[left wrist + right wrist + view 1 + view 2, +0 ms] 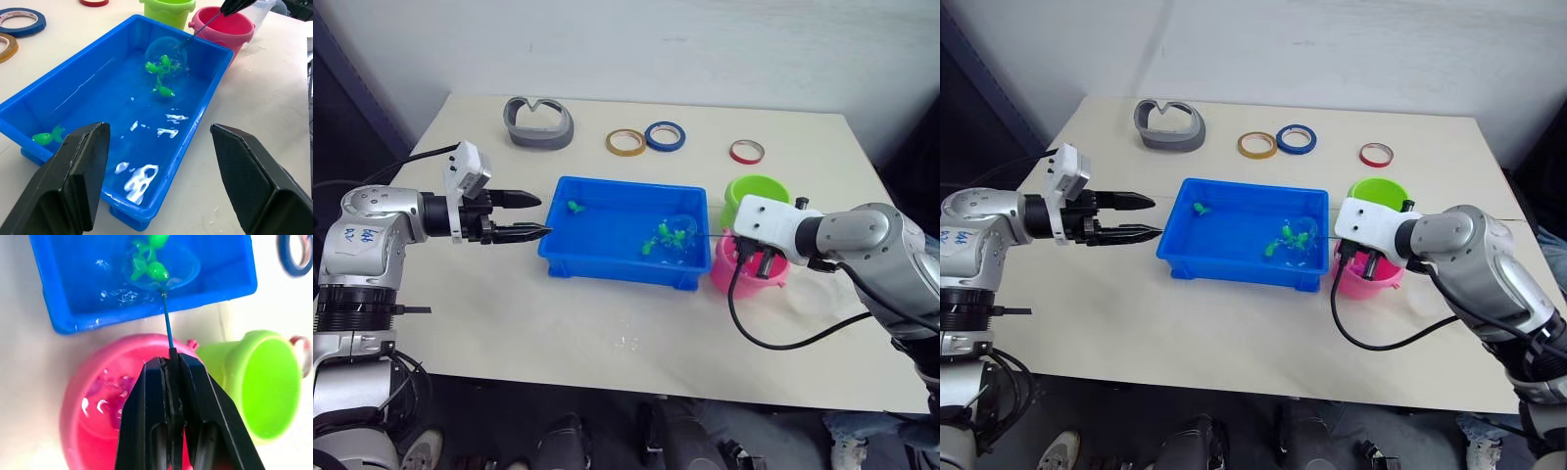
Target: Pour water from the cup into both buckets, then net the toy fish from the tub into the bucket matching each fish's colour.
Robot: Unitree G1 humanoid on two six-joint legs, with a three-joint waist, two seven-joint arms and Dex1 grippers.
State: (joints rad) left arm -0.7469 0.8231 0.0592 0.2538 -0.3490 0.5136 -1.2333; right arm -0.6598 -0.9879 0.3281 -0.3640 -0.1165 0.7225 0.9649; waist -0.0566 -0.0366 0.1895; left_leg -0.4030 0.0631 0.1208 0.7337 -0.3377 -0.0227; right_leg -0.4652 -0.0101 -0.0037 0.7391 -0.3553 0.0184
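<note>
Over the pink bucket, right jaws clamp the net's (pixel 161 271) handle.

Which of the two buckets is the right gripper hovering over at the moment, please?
The pink bucket: the right gripper, shut on the net's handle, hangs over it, while the lime green bucket stands beside it, farther from the robot.

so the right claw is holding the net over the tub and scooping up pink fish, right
Not quite: the fish at the net are green, not pink, as the right wrist view shows. The rest holds: the right claw grips the net's handle with the hoop in the tub.
</note>
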